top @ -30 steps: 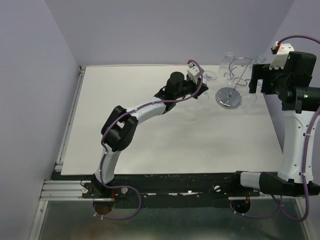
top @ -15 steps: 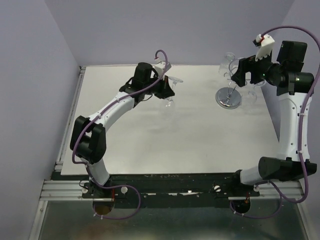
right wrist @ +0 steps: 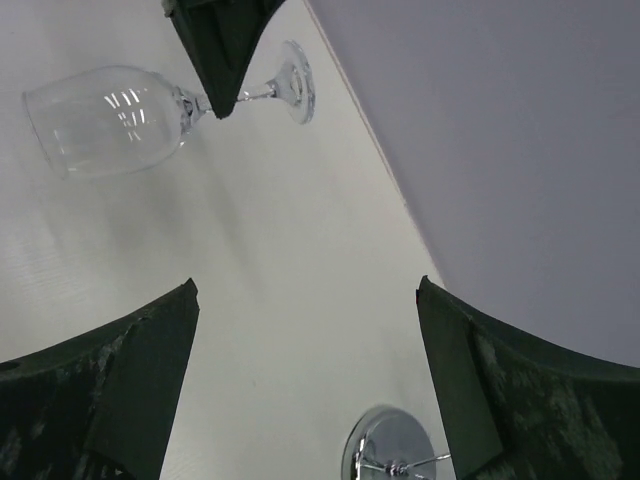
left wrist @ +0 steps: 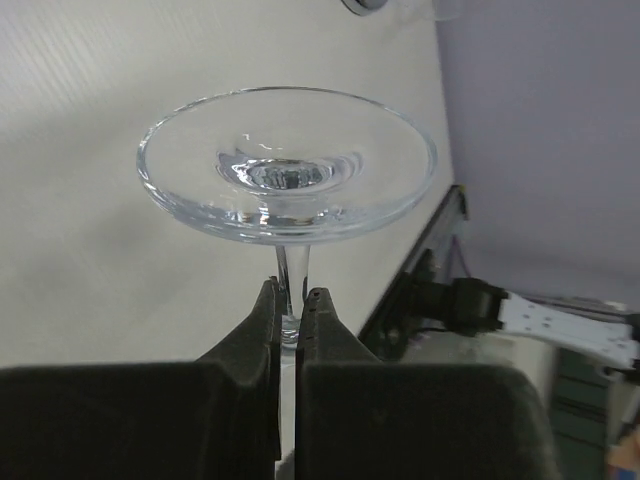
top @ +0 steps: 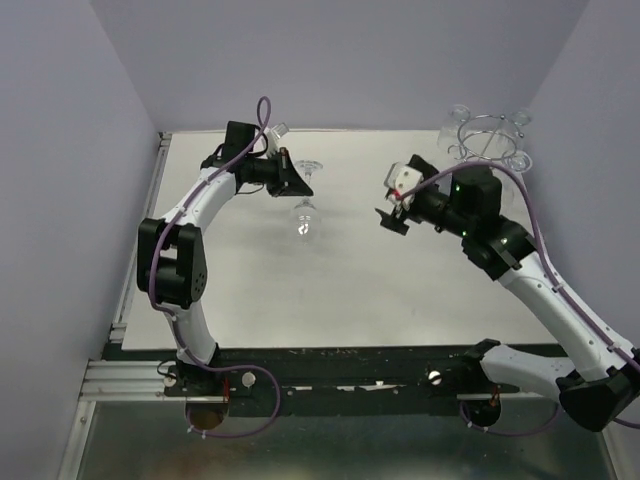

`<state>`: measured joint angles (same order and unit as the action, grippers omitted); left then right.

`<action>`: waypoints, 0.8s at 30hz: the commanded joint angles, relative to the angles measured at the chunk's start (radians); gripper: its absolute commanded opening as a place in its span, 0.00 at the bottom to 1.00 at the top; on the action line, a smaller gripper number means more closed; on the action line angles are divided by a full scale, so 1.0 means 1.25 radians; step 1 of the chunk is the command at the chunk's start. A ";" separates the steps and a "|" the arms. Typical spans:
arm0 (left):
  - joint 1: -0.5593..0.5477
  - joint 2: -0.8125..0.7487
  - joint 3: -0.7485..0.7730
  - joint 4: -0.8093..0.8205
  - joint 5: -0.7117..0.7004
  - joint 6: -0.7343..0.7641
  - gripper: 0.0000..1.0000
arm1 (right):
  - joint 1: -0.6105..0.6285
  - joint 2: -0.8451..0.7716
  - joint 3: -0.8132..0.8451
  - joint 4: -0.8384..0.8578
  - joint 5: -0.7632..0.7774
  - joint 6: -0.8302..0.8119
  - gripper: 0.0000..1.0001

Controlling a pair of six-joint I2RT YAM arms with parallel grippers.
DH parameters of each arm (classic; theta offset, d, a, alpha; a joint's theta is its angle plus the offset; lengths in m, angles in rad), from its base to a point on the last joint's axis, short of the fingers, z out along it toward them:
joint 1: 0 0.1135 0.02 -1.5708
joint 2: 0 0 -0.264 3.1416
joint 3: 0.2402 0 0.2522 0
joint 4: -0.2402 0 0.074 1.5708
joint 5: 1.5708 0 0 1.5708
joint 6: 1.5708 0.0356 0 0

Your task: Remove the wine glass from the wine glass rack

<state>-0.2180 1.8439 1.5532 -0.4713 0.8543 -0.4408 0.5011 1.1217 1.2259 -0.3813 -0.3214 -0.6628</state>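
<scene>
My left gripper (top: 292, 182) is shut on the stem of a clear wine glass (top: 306, 222) and holds it on its side above the table, left of centre. In the left wrist view the glass's round foot (left wrist: 287, 165) faces the camera, with the stem pinched between the fingertips of the left gripper (left wrist: 290, 302). The chrome wine glass rack (top: 487, 135) stands at the far right, apart from the held glass. My right gripper (top: 392, 215) is open and empty between the glass and the rack. The right wrist view shows the held glass (right wrist: 110, 115) and the rack's disc base (right wrist: 390, 450).
Other clear glasses (top: 458, 113) still hang on the rack's rings. Lilac walls close in the table at the back and both sides. A metal rail (top: 140, 250) runs along the table's left edge. My right arm covers the rack's base in the top view.
My left arm has carried the wine glass left, well away from the rack. My right arm has swung from beside the rack down toward the middle of the table.
</scene>
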 commanded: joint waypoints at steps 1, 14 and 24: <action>-0.012 -0.014 -0.137 0.301 0.333 -0.462 0.00 | 0.111 -0.079 -0.136 0.174 0.139 -0.190 0.96; -0.004 -0.101 -0.414 0.453 0.358 -0.846 0.00 | 0.373 -0.150 -0.374 0.219 0.072 -0.541 1.00; 0.003 -0.148 -0.478 0.300 0.314 -0.800 0.00 | 0.491 -0.064 -0.382 0.396 0.153 -0.463 1.00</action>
<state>-0.2245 1.7077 0.9806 0.0269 1.2423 -1.4521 1.0966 0.9958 0.7464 -0.0380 -0.1936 -1.2541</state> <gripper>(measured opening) 0.065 0.998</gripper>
